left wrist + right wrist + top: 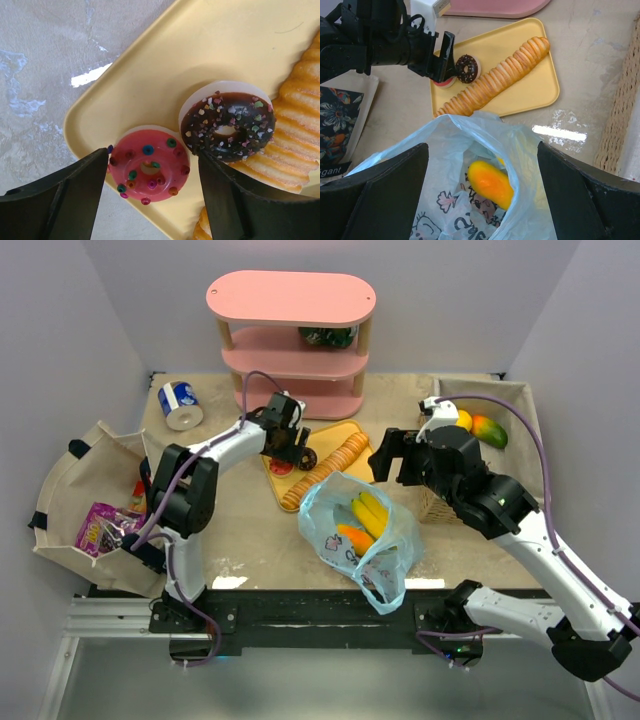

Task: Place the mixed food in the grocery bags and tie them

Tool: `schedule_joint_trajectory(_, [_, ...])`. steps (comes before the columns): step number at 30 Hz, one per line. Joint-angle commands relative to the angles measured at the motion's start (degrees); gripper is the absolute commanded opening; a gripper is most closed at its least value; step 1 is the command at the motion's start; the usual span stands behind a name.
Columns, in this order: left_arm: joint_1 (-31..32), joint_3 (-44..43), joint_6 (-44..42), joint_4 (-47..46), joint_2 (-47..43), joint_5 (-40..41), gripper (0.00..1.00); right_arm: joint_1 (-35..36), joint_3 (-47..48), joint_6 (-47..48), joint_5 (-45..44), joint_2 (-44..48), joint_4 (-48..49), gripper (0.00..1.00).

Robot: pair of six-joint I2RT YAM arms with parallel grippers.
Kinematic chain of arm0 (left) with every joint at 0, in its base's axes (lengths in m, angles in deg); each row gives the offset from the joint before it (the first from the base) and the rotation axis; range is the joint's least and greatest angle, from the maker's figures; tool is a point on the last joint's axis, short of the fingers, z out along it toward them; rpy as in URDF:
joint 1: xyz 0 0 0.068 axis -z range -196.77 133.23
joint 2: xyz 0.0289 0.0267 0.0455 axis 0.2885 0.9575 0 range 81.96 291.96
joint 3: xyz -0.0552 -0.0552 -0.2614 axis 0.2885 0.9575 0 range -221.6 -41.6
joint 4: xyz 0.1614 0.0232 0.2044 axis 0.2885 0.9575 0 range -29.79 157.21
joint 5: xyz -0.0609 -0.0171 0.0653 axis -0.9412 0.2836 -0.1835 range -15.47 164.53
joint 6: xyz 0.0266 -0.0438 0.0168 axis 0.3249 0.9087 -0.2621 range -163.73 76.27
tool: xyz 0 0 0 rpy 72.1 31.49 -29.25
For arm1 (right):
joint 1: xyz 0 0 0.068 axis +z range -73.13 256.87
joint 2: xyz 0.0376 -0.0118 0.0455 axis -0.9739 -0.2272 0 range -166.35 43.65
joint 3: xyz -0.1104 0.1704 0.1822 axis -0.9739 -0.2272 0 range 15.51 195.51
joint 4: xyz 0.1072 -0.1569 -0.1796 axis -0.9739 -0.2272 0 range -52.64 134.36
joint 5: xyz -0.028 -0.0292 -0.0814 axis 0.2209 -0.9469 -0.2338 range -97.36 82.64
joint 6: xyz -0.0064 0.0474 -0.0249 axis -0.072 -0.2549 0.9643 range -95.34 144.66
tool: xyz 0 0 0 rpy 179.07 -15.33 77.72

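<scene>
A light-blue grocery bag (pixel 385 560) with cartoon prints lies open in the middle of the table, holding yellow bananas (pixel 369 512) and an orange fruit (pixel 352 537). My right gripper (pixel 388 456) is open above its mouth; the right wrist view shows the bag (pixel 445 200) and the orange fruit (pixel 490 184) between my spread fingers (pixel 395 190). My left gripper (pixel 293 448) is open over the yellow tray (pixel 345 432), its jaws either side of a pink doughnut (pixel 149 170). The chocolate-glazed doughnut (pixel 227 126) lies beside it, against the loaf (pixel 295 105).
A pink shelf (pixel 290 300) stands at the back. A blue-and-white paper roll lies at the back left. A cloth tote (pixel 70 480) at the left holds a purple packet (pixel 98 528). A lined wicker basket (pixel 520 400) at the right holds a mango (pixel 488 430).
</scene>
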Motion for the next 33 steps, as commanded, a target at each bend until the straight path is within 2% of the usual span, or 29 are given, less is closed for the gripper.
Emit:
schedule_joint_trajectory(1, [-0.51, 0.49, 0.60, 1.32, -1.93, -1.41, 0.78, 0.20, 0.82, -0.74, -1.41, 0.26, 0.37, 0.93])
schedule_joint_trajectory(3, [-0.51, 1.45, 1.21, 0.37, -3.94, -0.80, 0.78, 0.11, 0.91, -0.65, -1.50, 0.43, 0.20, 0.93])
schedule_joint_trajectory(6, [-0.78, 3.65, 1.39, -2.80, -7.20, -3.34, 0.84, 0.20, 0.48, -0.91, -1.50, 0.70, 0.02, 0.93])
schedule_joint_trajectory(13, [-1.22, 3.30, 0.78, -2.63, -6.15, -4.40, 0.85, 0.20, 0.47, -0.82, -0.71, 0.00, 0.20, 0.93])
schedule_joint_trajectory(17, [-1.31, 1.81, -0.80, -1.41, -2.47, -3.88, 0.79, 0.11, 0.56, -0.74, -0.71, 0.00, 0.29, 0.93])
schedule_joint_trajectory(25, [-1.30, 0.75, -2.30, -0.43, 0.35, -2.56, 0.73, 0.20, 0.30, -0.91, -1.50, 0.70, -0.06, 0.93])
schedule_joint_trajectory(27, [-1.22, 1.27, -2.38, -0.52, 0.62, -2.64, 0.69, 0.20, 0.21, -1.00, -1.68, 0.70, -0.06, 0.93])
schedule_joint_trajectory(28, [-1.30, 1.45, -2.38, -0.61, 0.62, -2.73, 0.61, 0.11, 0.30, -1.09, -1.59, 0.70, -0.06, 0.93])
schedule_joint_trajectory(33, [-1.22, 2.42, -2.21, -2.98, -2.54, -3.61, 0.37, 0.11, 0.03, -1.09, -1.76, 0.52, 0.20, 0.93])
